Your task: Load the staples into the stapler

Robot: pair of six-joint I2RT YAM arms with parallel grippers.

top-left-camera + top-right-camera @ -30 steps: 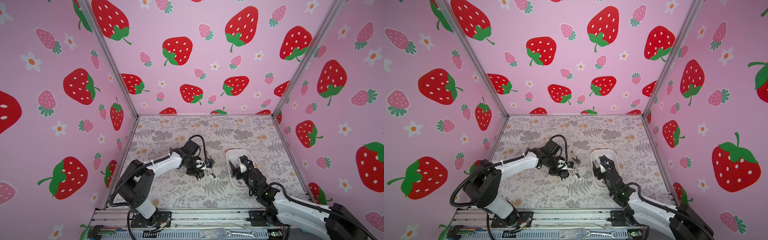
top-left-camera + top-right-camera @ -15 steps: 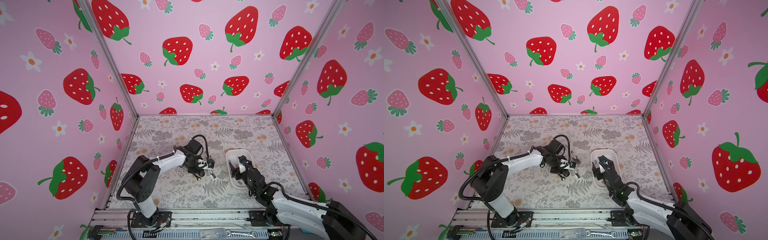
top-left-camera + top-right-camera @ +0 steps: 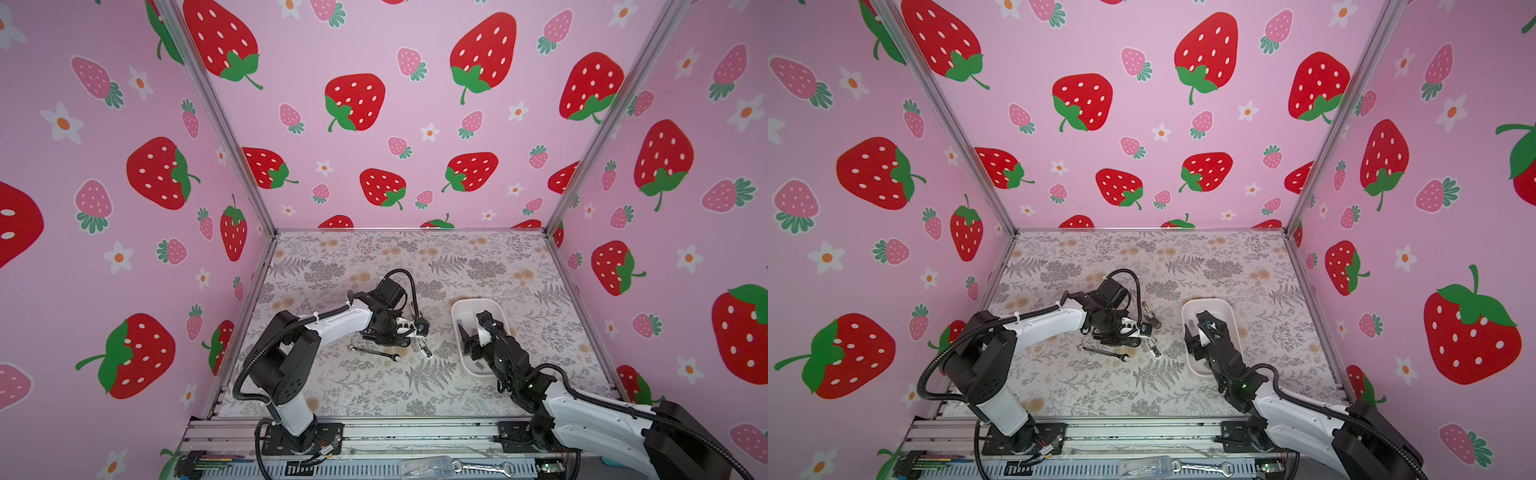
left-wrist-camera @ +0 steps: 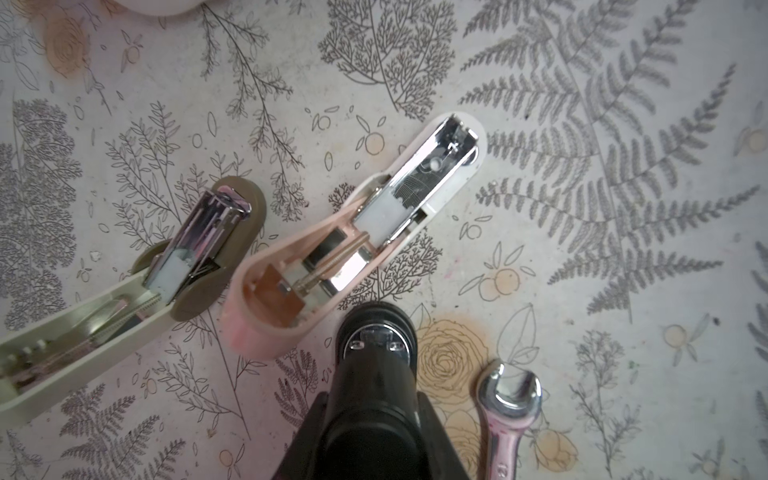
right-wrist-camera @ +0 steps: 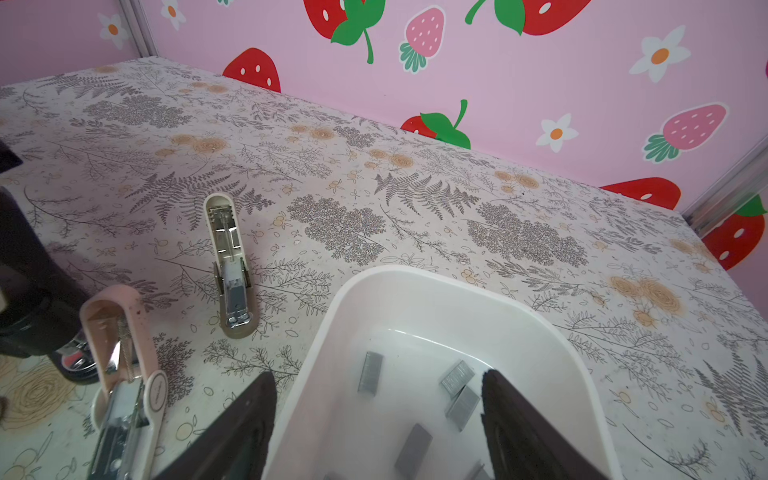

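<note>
Left gripper [image 3: 409,332] grips the stapler [image 4: 374,374], a slim, glossy black body with a silver-edged tip. The tip points sideways over the fern-printed mat [image 4: 582,291], a short way off the long side of the white plastic tray [image 5: 415,276]; whether it touches the mat is unclear. Right gripper [image 5: 378,374] hangs over that tray with its matte black fingers [image 5: 232,428] spread wide, one outside the rounded wall, the other above the basin. Inside the tray lie the staples [image 5: 457,378], flat grey metal strips scattered loose on the smooth floor. Between the tray and the stapler, a pink stapler [image 4: 332,249] lies hinged open, chrome magazine and spring showing. A beige stapler [image 4: 199,249], also open, lies alongside it. A polished steel wrench [image 4: 509,399] lies beyond the stapler, farther from the tray.
</note>
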